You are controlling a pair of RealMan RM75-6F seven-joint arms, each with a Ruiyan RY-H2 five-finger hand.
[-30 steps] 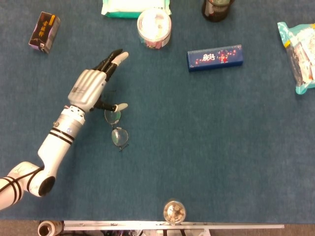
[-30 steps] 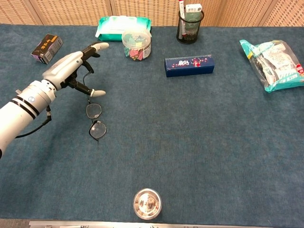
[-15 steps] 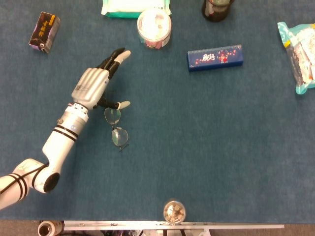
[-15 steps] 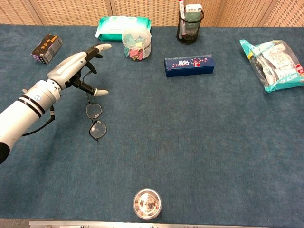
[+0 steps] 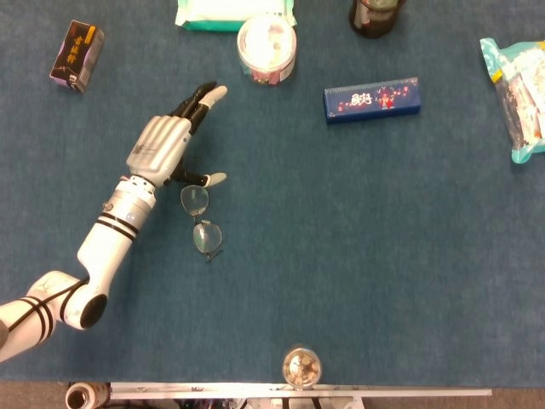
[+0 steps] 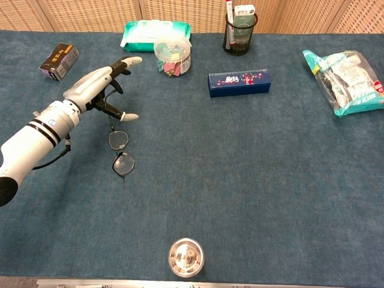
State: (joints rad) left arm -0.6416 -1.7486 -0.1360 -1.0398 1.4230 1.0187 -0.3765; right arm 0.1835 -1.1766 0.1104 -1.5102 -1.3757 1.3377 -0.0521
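My left hand [image 5: 166,145] [image 6: 96,87] hovers over the blue cloth with its fingers stretched out flat and its thumb spread to the side; it holds nothing. Just below the thumb lies a pair of thin-rimmed glasses [image 5: 201,219] [image 6: 120,152], folded out on the cloth; the thumb tip is close to the upper lens, contact unclear. The fingertips point toward a round clear tub with a white lid [image 5: 266,48] [image 6: 173,56]. My right hand shows in neither view.
A dark small box [image 5: 77,54] lies far left, a green wipes pack [image 6: 156,32] at the back, a black pen cup [image 6: 239,33], a blue long box [image 5: 372,100], a snack bag [image 6: 346,80] at right, and a metal cup [image 6: 186,257] near the front edge.
My left hand and forearm have shifted slightly up and to the right, toward the round tub. The glasses have not moved.
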